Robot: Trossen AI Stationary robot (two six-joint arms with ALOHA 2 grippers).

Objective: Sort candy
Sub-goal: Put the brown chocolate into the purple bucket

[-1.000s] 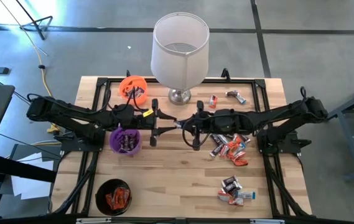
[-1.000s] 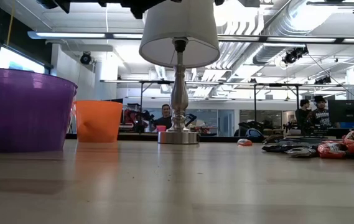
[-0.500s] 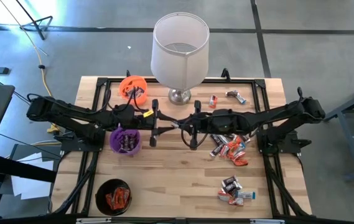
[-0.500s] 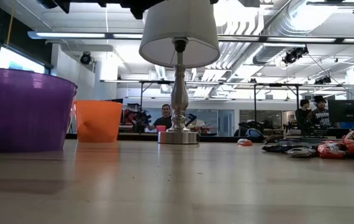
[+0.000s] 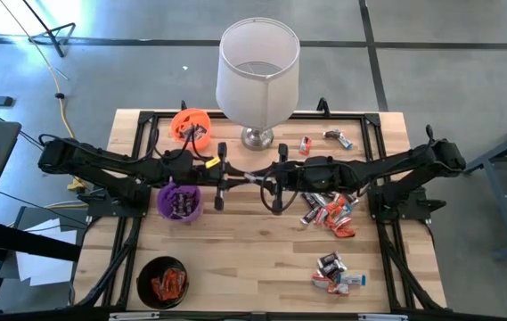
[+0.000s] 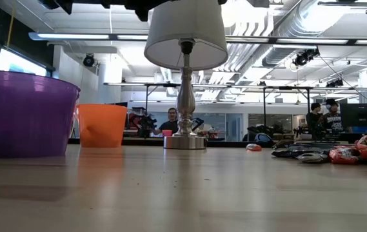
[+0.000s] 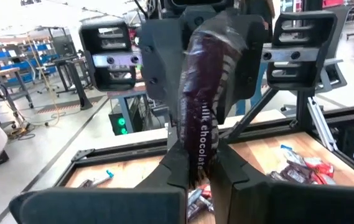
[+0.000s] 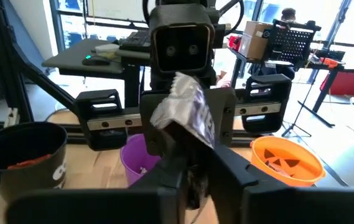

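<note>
Above the table's middle, my left gripper [image 5: 239, 176] and my right gripper [image 5: 264, 178] meet tip to tip, both level. Between them stands one dark brown candy [image 7: 201, 106] with a crinkled silver end [image 8: 183, 106]. My left gripper [image 7: 195, 179] is shut on it. My right gripper [image 8: 196, 169] is open, its fingers on either side of the candy's lower end; I cannot tell whether they touch it. More candy lies loose on the table at the right [image 5: 329, 209] and near right [image 5: 335, 272]. My left gripper pinches the candy's lower end [image 7: 196, 167] between its two fingers. The fingers come level from the table's left side. The candy stands upright above them, clear of the table, its printed face toward the left wrist camera.
A white-shaded lamp [image 5: 257, 76] stands at the far middle. An orange cup [image 5: 191, 127], a purple cup [image 5: 179, 201] and a black cup [image 5: 162, 282] stand on the left half. Two loose sweets [image 5: 305, 144] lie by the lamp. People are in the room beyond the table.
</note>
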